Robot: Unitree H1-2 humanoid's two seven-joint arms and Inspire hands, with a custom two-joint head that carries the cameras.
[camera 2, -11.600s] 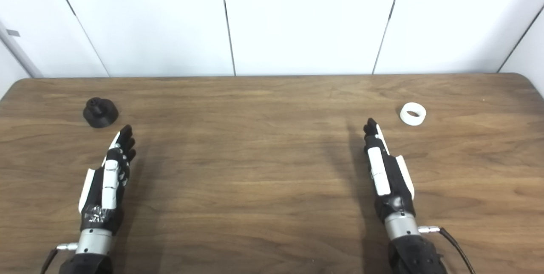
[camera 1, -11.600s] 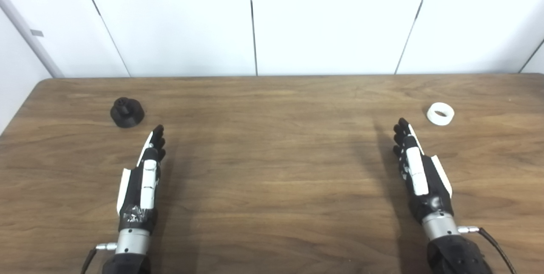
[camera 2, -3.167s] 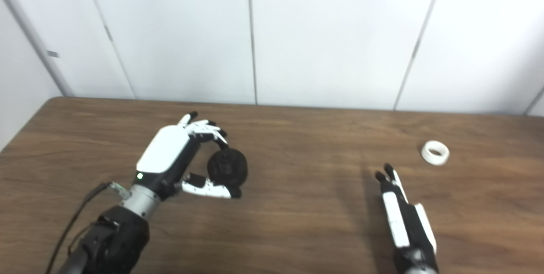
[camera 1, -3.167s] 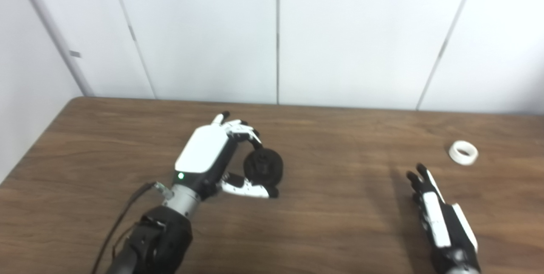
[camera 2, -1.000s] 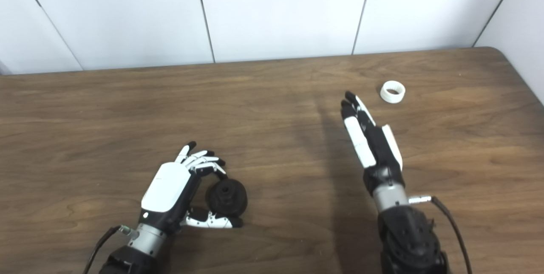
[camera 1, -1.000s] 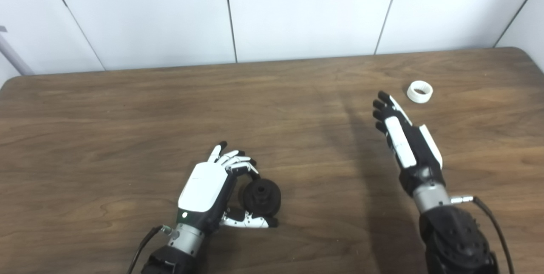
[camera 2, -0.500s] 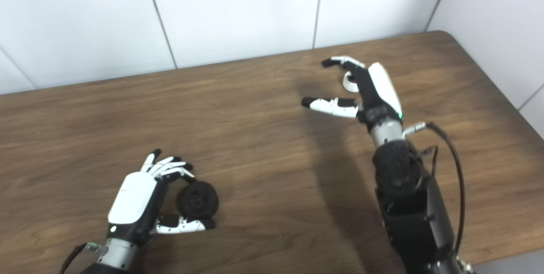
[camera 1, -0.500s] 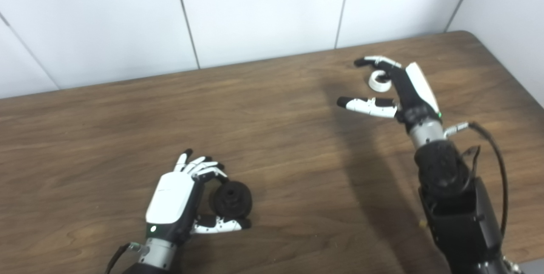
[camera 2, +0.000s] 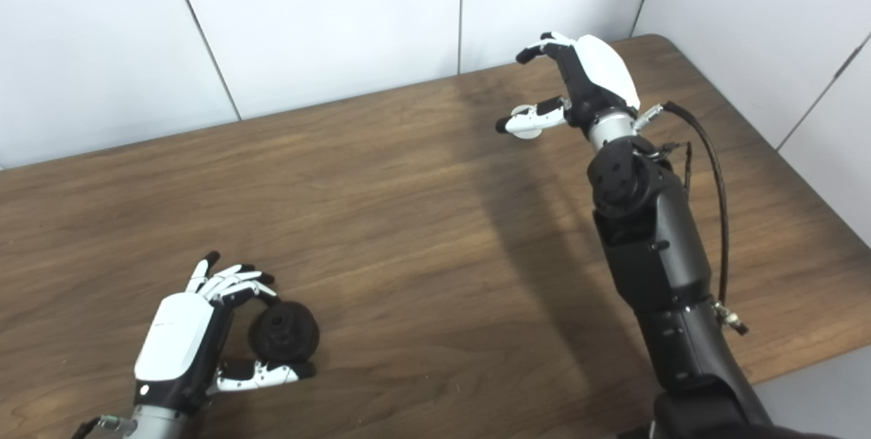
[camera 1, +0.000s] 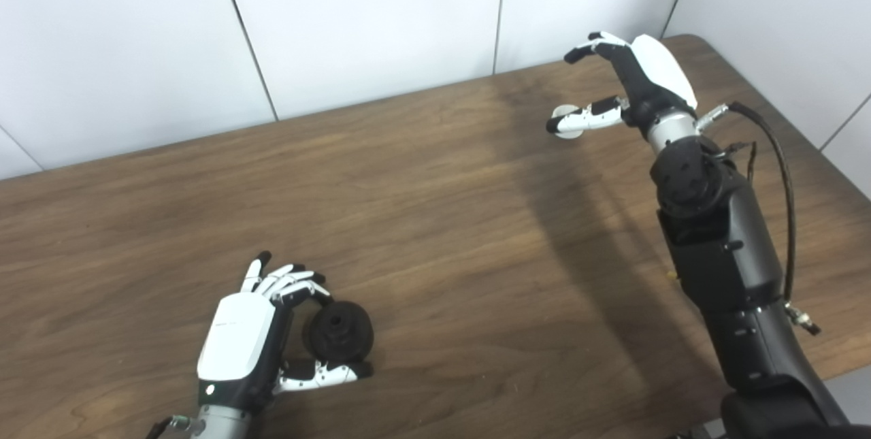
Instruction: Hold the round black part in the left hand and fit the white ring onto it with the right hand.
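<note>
At the wooden table's (camera 1: pixel 435 173) far right, the right hand (camera 1: pixel 629 82), fingers spread and empty, hovers over the small white ring (camera 1: pixel 566 120), likely light, stiff and best pinched across its rim, while the left hand (camera 1: pixel 255 337) clasps the round black part (camera 1: pixel 338 335) near the front edge.

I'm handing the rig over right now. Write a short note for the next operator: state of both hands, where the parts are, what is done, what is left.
Left hand: shut on the round black part, held low at the near left of the brown wooden table.
Right hand: open, raised at the far right of the table, fingers apart and holding nothing.
White ring: near the far right edge, partly hidden behind the right hand's thumb; whether they touch cannot be told.
Done: black part grasped.
Left: grasp the white ring, carry it to the black part, fit it on.
</note>
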